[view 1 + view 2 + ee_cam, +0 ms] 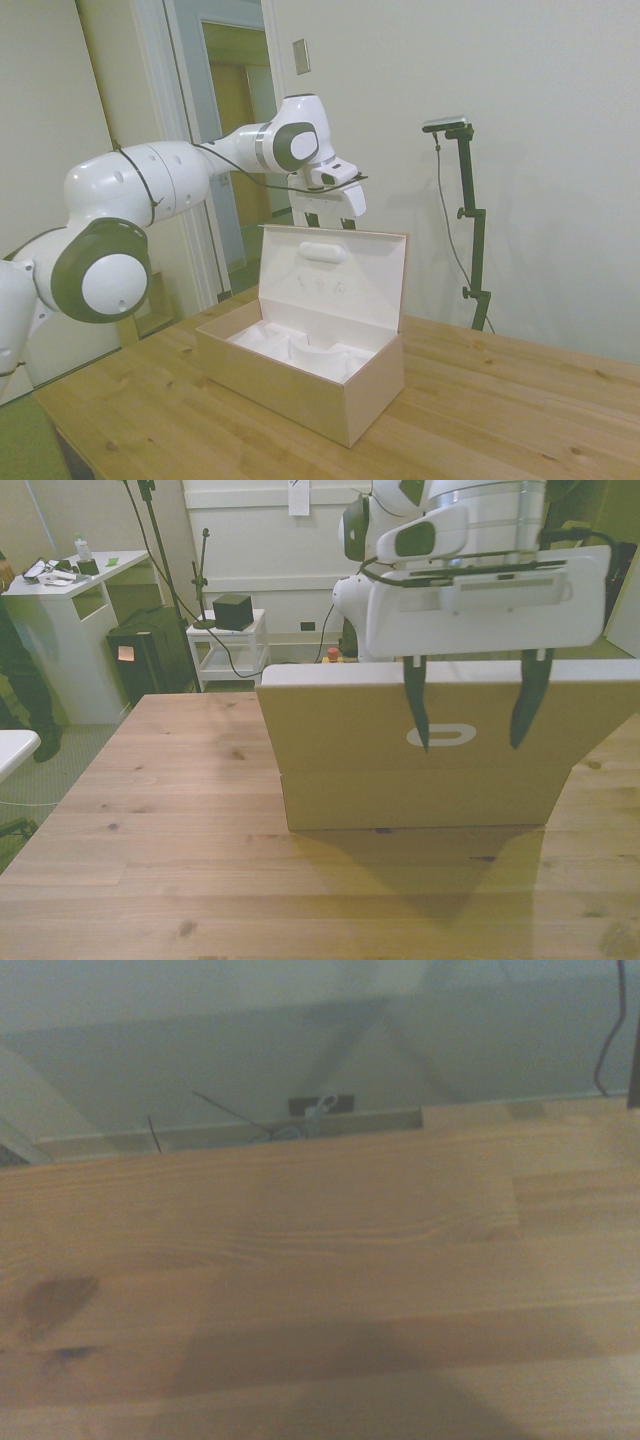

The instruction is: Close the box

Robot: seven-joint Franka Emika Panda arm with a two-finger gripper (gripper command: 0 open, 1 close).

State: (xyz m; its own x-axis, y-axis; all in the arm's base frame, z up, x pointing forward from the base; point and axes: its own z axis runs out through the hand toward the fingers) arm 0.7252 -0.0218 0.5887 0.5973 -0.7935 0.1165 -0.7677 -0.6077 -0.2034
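The pale beige-pink box point(300, 385) sits on the wooden table with its lid point(332, 278) standing almost upright on the far hinge. A white moulded insert point(295, 347) shows inside. In the front view the lid's outer face point(330, 730) faces the camera and carries a white oval mark point(441, 736). My gripper point(472, 708) hangs open at the lid's top edge, with both dark fingers point(416, 705) down against that outer face. From the side, the gripper point(331, 220) is just behind the lid's top edge, its fingertips hidden. The wrist view holds only bare table point(300, 1260) and wall.
Beyond the table on the front view's left stand a white desk point(60, 585), a black unit point(140, 655) and a white cart point(232, 640) bearing a black cube. A person point(15, 670) is partly in view at that edge. Wooden tabletop point(200, 880) spreads around the box.
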